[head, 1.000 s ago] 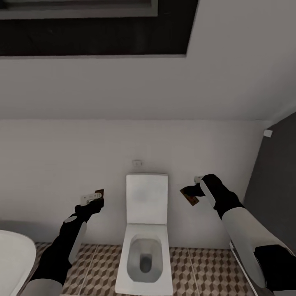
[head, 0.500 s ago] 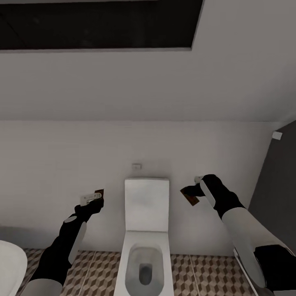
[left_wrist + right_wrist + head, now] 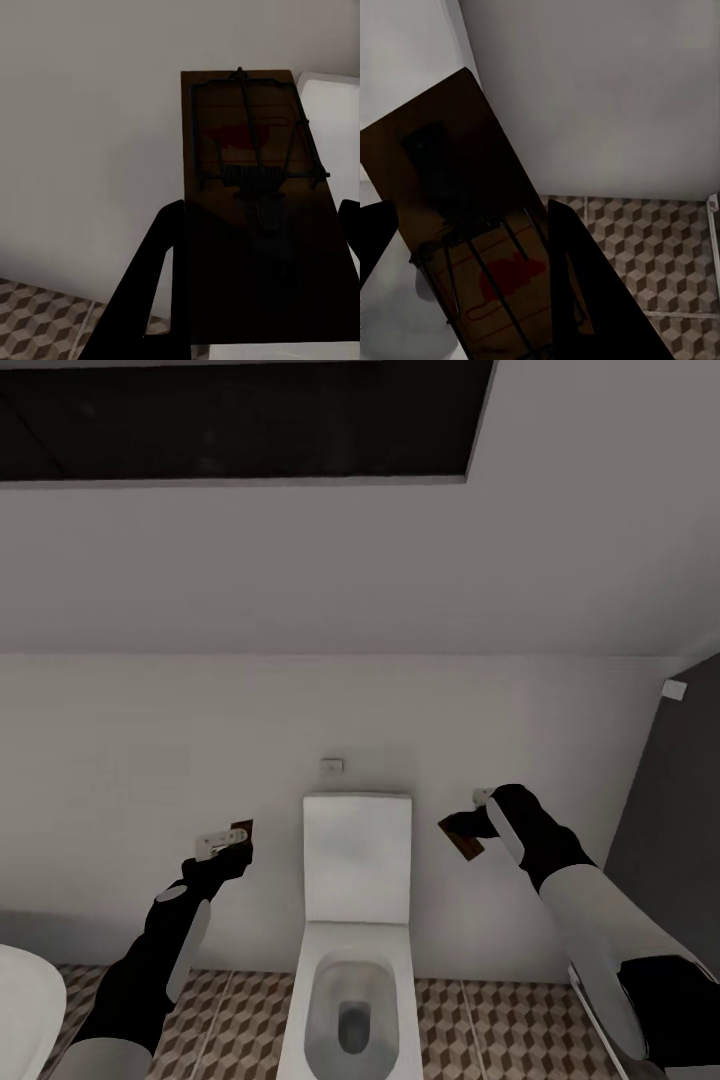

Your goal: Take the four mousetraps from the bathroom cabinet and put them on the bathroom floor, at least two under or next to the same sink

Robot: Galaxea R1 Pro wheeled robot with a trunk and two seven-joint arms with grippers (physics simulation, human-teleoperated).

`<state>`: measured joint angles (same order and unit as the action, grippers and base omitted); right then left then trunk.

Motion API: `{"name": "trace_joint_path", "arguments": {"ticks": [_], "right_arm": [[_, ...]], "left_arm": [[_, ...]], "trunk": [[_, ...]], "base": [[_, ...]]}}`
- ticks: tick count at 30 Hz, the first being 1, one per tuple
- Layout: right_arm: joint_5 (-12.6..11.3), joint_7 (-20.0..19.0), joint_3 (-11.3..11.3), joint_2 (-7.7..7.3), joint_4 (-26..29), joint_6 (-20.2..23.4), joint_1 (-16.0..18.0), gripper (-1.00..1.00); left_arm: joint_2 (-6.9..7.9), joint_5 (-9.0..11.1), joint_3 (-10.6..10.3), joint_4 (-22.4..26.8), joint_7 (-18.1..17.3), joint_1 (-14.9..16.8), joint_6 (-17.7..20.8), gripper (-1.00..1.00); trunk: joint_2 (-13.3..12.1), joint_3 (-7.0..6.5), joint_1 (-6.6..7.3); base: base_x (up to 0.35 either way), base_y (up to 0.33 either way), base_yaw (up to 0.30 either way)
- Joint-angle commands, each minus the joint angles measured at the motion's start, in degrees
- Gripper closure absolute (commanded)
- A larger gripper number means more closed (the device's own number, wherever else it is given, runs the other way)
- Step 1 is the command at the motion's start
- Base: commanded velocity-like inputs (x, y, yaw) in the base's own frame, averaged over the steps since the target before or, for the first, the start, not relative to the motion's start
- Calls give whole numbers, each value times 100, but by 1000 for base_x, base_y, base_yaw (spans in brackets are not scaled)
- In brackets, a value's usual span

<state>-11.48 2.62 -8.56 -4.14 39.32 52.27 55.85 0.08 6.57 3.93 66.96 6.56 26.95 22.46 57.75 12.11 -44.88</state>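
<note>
Soft, even, dim light renders the pale wall (image 3: pixel 150 760) grey; both wrist views are murky, each mousetrap (image 3: pixel 255 217) deep in shadow, slightly blurred.

A white toilet (image 3: pixel 352 950) stands against the white wall (image 3: pixel 150 760) with its lid up (the bowl is open). A small white plate (image 3: pixel 332 765) sits on the wall just above it. A dark grey wall (image 3: pixel 670 810) stands at the right.

Head view high, facing toilet (image 3: pixel 355 920)
</note>
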Motion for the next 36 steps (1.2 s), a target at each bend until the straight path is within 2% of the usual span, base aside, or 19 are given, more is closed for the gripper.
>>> {"name": "trace_joint_path", "arguments": {"ticks": [1, 7, 10, 11, 14, 17, 19, 21, 24, 25, 29, 36], "right_arm": [[-42, 29, -31, -8, 6, 20, 5, 100], [-47, 28, -31, -8, 6, 26, 5, 100], [-15, 48, -22, -34, -260, 3, 5, 100], [4, 98, -28, -218, -1319, -871, 5, 100], [-12, 80, -30, -226, -1848, -1441, 5, 100], [-9, 81, -31, -216, -2452, -1814, 5, 100], [-1, 55, -31, -223, -2939, -2160, 5, 100], [2, 42, -31, -225, -3147, -2349, 5, 100], [2, 34, -31, -194, -3333, -2514, 5, 100], [2, 36, -32, -176, -3365, -2542, 5, 100], [-2, 37, -32, -162, -3394, -2566, 5, 100], [-4, 37, -31, -161, -3404, -2573, 5, 100]], "left_arm": [[1, 51, -6, 9, 47, 4, 30, 100], [1, 38, -12, 9, 47, 4, 28, 100], [-22, 43, -48, -47, 36, 4, -51, 100], [3, 21, -81, -744, -5, 4, -75, 100], [122, 55, -63, -982, -13, 4, -21, 100], [297, 60, -67, -1530, -48, 4, -41, 100], [337, 41, -70, -1996, 8, 4, -21, 100], [346, 24, -88, -2176, 29, 4, -2, 100], [358, -24, -206, -2283, 37, 4, -77, 100], [373, 7, -228, -2292, 31, 4, -252, 100], [377, 33, -253, -2380, 23, 4, -462, 100], [364, 0, -275, -2437, 21, 4, -46, 100]], "trunk": [[6, 8, -1], [6, 8, -1], [6, 8, -1], [6, 8, -1], [6, 8, -1], [6, 8, -1], [6, 8, -1], [6, 8, -1], [6, 8, -1], [6, 8, -1], [6, 8, -1], [6, 8, -1]], "base": [[0, 0, 0], [0, 0, 0], [0, 0, 0], [0, 0, 0], [0, 0, 0], [0, 0, 0], [0, 0, 0], [0, 0, 0], [0, 0, 0], [0, 0, 0], [0, 0, 0], [0, 0, 0]]}}
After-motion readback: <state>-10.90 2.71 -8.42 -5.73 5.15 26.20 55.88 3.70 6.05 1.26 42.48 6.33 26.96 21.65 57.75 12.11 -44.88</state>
